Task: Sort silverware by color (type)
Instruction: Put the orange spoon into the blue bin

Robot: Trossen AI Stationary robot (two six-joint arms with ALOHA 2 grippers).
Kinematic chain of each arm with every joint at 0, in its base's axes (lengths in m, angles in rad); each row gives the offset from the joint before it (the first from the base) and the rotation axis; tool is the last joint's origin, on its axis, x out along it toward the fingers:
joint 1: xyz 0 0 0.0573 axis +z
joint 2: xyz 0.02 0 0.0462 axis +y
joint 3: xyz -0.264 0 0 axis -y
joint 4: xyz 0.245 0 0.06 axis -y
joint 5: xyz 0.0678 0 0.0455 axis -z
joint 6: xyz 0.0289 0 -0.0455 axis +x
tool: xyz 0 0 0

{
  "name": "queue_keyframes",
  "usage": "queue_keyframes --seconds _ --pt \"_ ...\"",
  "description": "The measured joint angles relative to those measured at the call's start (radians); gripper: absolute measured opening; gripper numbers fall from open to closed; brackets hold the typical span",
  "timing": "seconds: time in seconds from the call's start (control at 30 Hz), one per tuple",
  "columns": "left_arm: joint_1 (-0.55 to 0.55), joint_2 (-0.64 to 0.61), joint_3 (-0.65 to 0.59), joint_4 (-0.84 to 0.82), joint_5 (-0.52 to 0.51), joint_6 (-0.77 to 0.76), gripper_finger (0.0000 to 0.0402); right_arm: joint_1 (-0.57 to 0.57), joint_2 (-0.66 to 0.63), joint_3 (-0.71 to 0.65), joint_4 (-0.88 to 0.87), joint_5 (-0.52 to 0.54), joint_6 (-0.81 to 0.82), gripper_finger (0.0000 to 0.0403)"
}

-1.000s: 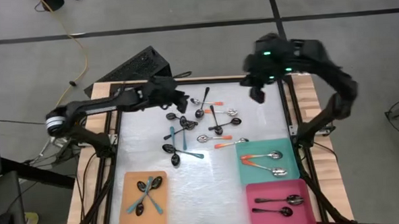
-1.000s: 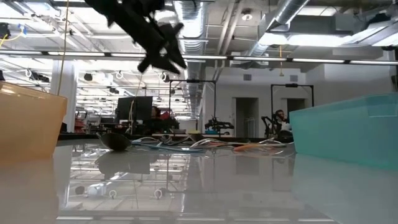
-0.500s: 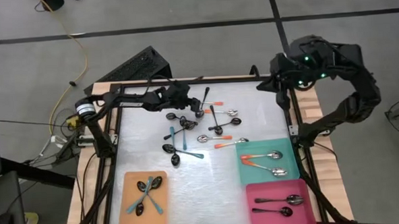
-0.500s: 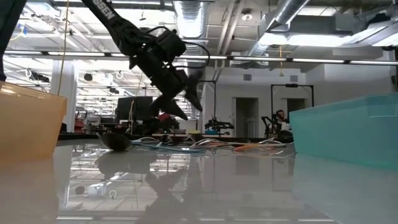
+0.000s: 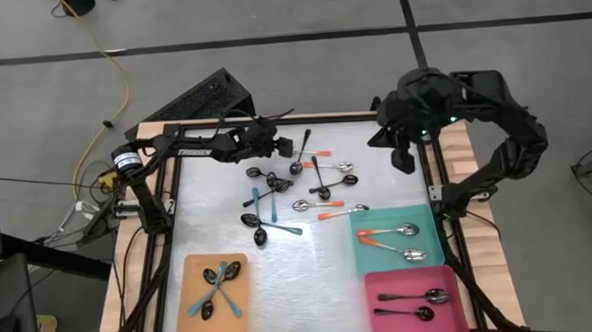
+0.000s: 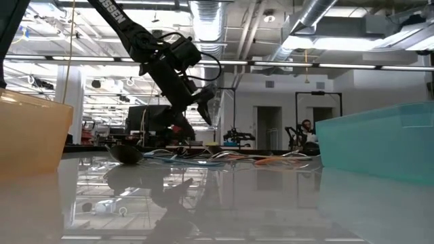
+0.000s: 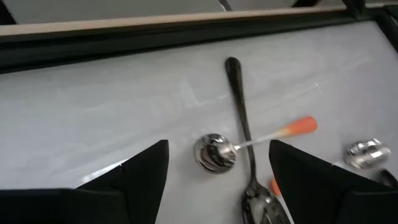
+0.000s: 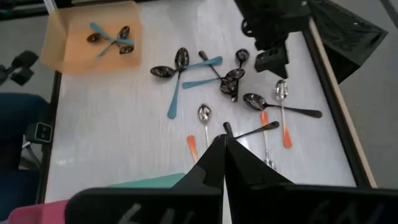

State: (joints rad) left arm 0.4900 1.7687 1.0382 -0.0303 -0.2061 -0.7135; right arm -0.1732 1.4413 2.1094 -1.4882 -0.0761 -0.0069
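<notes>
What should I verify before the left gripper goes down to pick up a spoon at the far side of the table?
1. Left gripper open: ok, its fingers are spread.
2. Target lined up: ok, the bowl of the orange-handled spoon lies between them.
3. Target free of neighbours: not ok, a black spoon lies across its handle.
4. Gripper at spoon height: not ok, in the low view it hangs above the table.
5. Right gripper out of the way: ok, shut, at the table's right edge.
6. Teal tray has room: ok, it holds only two spoons.
</notes>
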Motion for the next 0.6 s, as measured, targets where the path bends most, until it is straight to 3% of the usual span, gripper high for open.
queue_keyframes --seconds 0.6 --pt "-0.04 0.0 0.0 -0.005 -0.071 -0.045 0.0261 0.016 0.018 0.0 0.0 0.0 -0.011 0.002"
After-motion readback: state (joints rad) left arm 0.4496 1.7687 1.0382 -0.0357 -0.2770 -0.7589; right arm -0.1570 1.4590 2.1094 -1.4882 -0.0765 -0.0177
